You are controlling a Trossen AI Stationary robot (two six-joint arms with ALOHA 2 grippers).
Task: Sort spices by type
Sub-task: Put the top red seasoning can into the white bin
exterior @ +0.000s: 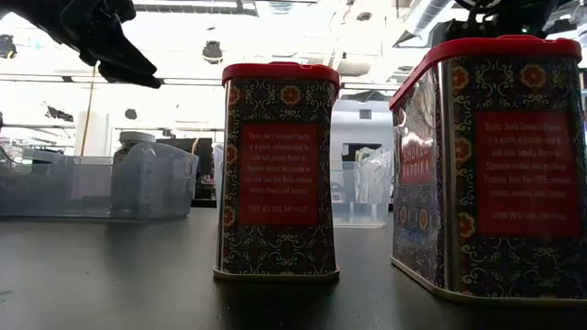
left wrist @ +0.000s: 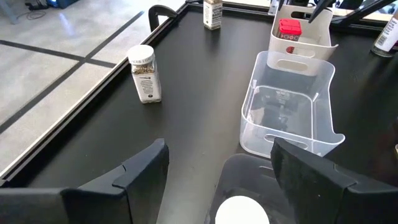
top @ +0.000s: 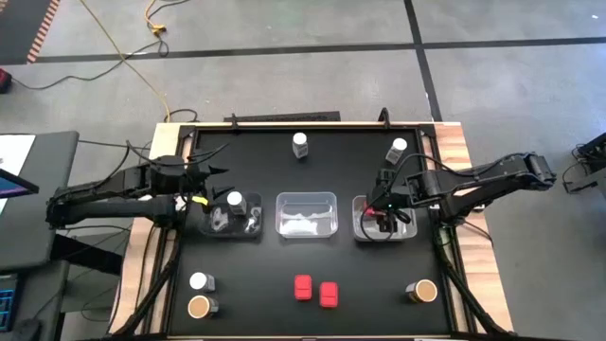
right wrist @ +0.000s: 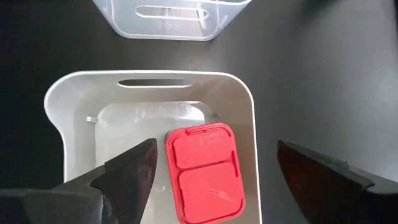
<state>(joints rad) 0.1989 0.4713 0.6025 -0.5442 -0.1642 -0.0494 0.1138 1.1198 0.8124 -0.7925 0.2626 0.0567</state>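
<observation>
My right gripper [top: 383, 216] [right wrist: 214, 168] hangs open over the right clear tray [right wrist: 65, 106]. A red packet [right wrist: 205, 171] stands in that tray between the spread fingers, untouched. My left gripper [top: 220, 201] [left wrist: 221, 168] is open above the left tray [top: 248, 230], which holds a white-capped jar [left wrist: 242, 213]. The middle tray [top: 306, 213] holds no spice. Two more red packets [top: 303, 287] [top: 329, 294] stand near the table's near edge and fill the low view [exterior: 280, 170] [exterior: 495, 174].
White-capped jars stand at the far side [top: 300, 144] [top: 398, 149] and near left [top: 200, 281]. Tan-topped jars sit at the near left [top: 199, 306] and near right [top: 423, 291]. A raised rim [top: 284, 125] borders the black table.
</observation>
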